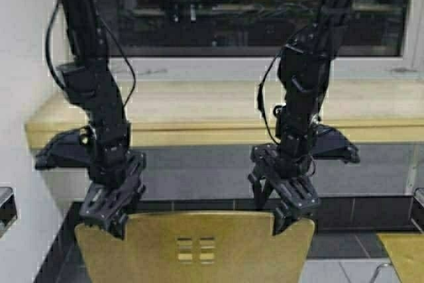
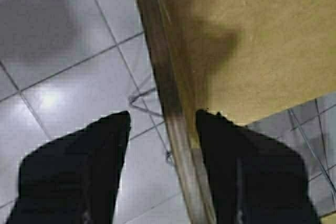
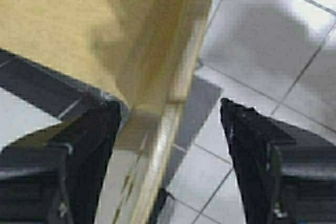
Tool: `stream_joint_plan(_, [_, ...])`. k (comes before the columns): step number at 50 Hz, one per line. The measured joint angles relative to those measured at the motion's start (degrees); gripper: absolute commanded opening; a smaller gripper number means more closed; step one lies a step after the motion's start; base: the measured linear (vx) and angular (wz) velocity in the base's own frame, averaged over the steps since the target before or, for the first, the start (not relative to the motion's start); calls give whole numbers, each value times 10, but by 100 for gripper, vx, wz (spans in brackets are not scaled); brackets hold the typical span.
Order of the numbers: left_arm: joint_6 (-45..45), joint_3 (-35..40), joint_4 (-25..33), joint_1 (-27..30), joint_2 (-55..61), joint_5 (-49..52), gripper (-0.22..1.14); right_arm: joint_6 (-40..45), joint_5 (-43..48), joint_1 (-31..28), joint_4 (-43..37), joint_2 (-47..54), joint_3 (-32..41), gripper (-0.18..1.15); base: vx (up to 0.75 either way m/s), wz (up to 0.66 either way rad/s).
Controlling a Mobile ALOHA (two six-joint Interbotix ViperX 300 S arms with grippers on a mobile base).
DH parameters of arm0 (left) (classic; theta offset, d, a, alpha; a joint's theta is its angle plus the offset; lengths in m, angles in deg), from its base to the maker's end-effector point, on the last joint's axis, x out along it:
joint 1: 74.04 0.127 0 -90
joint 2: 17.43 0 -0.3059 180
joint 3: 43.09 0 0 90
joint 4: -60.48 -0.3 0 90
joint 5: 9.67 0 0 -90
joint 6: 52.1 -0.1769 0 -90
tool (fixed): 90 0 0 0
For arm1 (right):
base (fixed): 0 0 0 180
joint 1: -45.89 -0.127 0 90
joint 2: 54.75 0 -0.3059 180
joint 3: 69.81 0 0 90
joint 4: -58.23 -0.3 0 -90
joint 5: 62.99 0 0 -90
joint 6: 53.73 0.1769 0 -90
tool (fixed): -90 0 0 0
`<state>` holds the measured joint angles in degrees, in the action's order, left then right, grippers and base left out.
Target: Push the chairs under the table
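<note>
A yellow-tan plywood chair (image 1: 195,243) stands right in front of me; its backrest with square cutouts fills the bottom middle of the high view. The long beige table (image 1: 218,107) runs across beyond it, below the window. My left gripper (image 1: 106,213) is open and straddles the backrest's top left corner. In the left wrist view the gripper (image 2: 163,124) has the backrest's edge (image 2: 170,98) between its fingers. My right gripper (image 1: 288,213) is open and straddles the top right corner. The right wrist view shows this gripper (image 3: 170,111) with the backrest's edge (image 3: 181,82) between its fingers.
A second plywood chair (image 1: 405,253) shows at the bottom right corner. A white wall (image 1: 20,64) closes the left side. A dark window (image 1: 252,4) lies behind the table. Under the table are a dark tiled base and a grey tiled floor (image 2: 63,77).
</note>
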<state>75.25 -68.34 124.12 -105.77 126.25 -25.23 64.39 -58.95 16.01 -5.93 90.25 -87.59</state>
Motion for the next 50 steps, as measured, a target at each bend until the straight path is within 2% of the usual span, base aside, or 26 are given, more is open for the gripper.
stream_joint_plan(21, [1,54,-30,34,60,1,76,0,-5,1,2,82,73,89,0,0])
stream_joint_plan(24, [0,57,-32,35,62,2,69,1,-5,2,2,83,74,82,1,1])
stream_joint_plan(27, [0,59,-33,37,66,4,58,0,-5,2,2,84,75,69,2,1])
stream_joint_plan(35, [10,62,-32,47,67,30,21,9,-10,2,-1,86,71,19,3,2])
stream_joint_plan(39, [18,64,-31,47,67,38,4,24,-15,5,-4,86,70,1,4,2])
stream_joint_plan(42, [20,67,-31,48,68,41,0,25,-17,6,-4,86,69,0,5,4])
stream_joint_plan(50, [20,81,-40,48,72,49,3,27,-17,7,-7,86,66,4,7,6])
